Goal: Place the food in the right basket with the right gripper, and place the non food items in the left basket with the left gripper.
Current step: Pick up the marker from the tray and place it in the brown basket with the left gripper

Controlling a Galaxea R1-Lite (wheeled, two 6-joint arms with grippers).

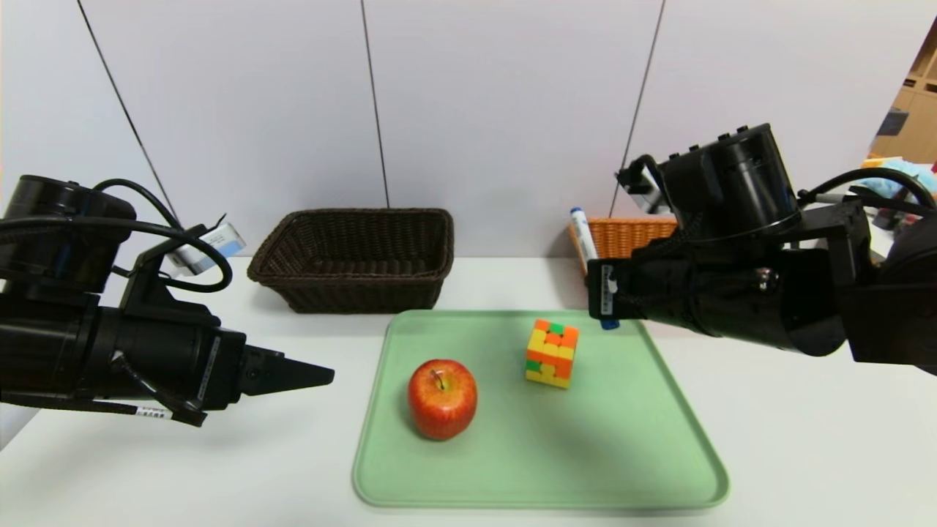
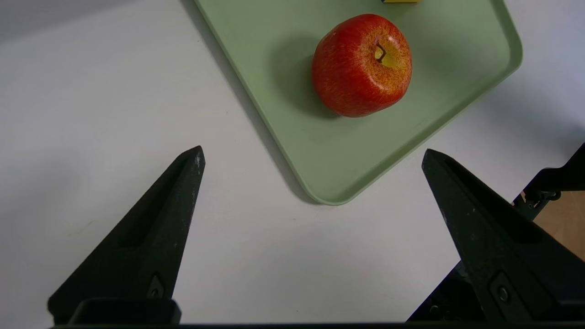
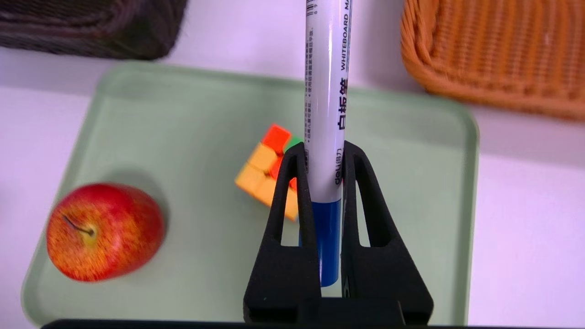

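Observation:
The red apple (image 1: 442, 399) (image 2: 362, 64) and the puzzle cube (image 1: 552, 353) (image 3: 267, 171) rest on a green tray (image 1: 542, 468). My right gripper (image 1: 602, 289) (image 3: 323, 146) hangs above the tray's far right corner, shut on the white marker (image 1: 583, 234) (image 3: 325, 91); the marker's blue cap sits between the fingers. My left gripper (image 1: 322, 377) (image 2: 312, 153) hovers over the table just left of the tray, open and empty, pointing toward the apple. The dark brown left basket (image 1: 366, 214) stands behind the tray. The orange-tan right basket (image 1: 629, 234) (image 3: 493, 59) is partly hidden behind my right arm.
White table (image 1: 805, 439) surrounds the tray, with a grey panelled wall behind the baskets. Boxes and clutter show at the far right edge (image 1: 908, 139).

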